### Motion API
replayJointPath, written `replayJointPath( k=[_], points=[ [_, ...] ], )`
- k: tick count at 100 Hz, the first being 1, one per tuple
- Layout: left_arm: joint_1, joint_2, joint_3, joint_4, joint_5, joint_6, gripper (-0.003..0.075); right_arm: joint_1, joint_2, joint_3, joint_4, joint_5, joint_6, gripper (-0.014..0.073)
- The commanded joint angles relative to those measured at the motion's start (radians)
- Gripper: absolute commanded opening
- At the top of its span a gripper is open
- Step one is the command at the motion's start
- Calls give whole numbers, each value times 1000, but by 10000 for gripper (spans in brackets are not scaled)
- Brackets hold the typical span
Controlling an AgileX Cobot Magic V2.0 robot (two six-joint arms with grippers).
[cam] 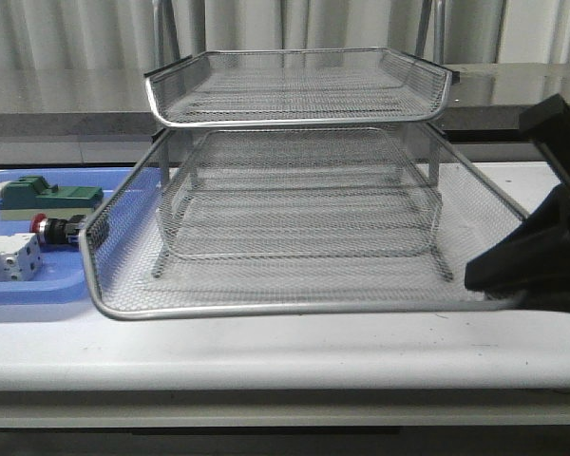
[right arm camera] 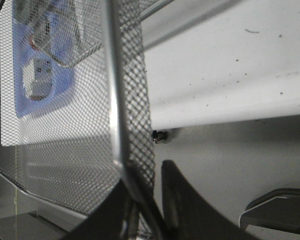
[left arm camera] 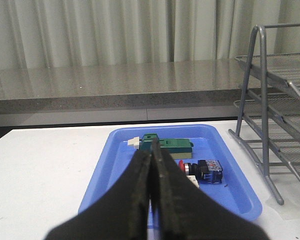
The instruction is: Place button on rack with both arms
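The button [cam: 53,227], with its red head and black-and-blue body, lies on its side in the flat blue tray [cam: 19,290] at the left. It also shows in the left wrist view [left arm camera: 204,169]. The silver wire rack [cam: 294,122] stands mid-table with its bottom tray [cam: 294,310] slid out toward me. My right gripper [cam: 499,283] is at that tray's front right corner. In the right wrist view the right gripper [right arm camera: 147,187] is slightly open around the tray's rim [right arm camera: 112,100]. My left gripper [left arm camera: 152,156] is shut and empty, in front of the blue tray, short of the button.
A green block [cam: 52,197] and a white-grey terminal block [cam: 9,258] share the blue tray with the button. The rack's frame legs [left arm camera: 270,150] stand just right of the blue tray [left arm camera: 115,165]. A grey ledge and curtain run behind the table.
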State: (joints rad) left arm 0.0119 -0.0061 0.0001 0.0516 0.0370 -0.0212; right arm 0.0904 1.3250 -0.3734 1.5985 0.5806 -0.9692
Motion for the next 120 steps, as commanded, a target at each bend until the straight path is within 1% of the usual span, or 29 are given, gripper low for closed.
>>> replayJointPath(
  k=[1, 9, 14, 19, 23, 35, 51, 58, 65, 72, 79, 87, 101, 106, 112, 120],
  points=[
    [-2, -31, 48, -8, -79, -12, -20, -3, -24, -3, -48, -16, -11, 231],
    [-2, -31, 48, -8, -79, -12, -20, -3, -24, -3, -51, -10, -14, 391],
    [-2, -31, 48, -8, -79, -12, -20, -3, -25, -3, -51, -9, -24, 468],
    [-2, -31, 48, -8, -79, -12, -20, -3, -26, -3, -51, -8, -48, 523],
    [-2, -31, 48, -8, -79, -12, -20, -3, -32, -3, -51, -8, -60, 549],
    [-2, -31, 48, -8, -79, -12, -20, -3, -76, -3, -59, -9, -64, 548],
    [-2, -31, 48, -8, -79, -12, -20, -3, -189, -4, -96, -25, -50, 548],
    [-2, -31, 48, -8, -79, -12, -20, -3, -244, -5, -137, -35, -18, 548],
    [-2, -31, 48, -8, -79, -12, -20, -4, -299, -10, -210, -44, 41, 548],
    [-2, -31, 48, -8, -79, -12, -20, -4, -348, -26, -325, -46, 132, 548],
    [-2, -31, 48, -8, -79, -12, -20, -4, -392, -56, -476, -37, 254, 548],
    [-2, -31, 48, -8, -79, -12, -20, -4, -440, -107, -694, -1, 426, 548],
    [-2, -31, 48, -8, -79, -12, -20, -4, -505, -231, -1086, 124, 719, 548],
    [-2, -31, 48, -8, -79, -12, -20, -4, -527, -276, -1216, 178, 804, 548],
    [-2, -31, 48, -8, -79, -12, -20, -4, -554, -326, -1359, 241, 882, 548],
    [-2, -31, 48, -8, -79, -12, -20, -4, -602, -369, -1492, 296, 959, 548]
  ],
)
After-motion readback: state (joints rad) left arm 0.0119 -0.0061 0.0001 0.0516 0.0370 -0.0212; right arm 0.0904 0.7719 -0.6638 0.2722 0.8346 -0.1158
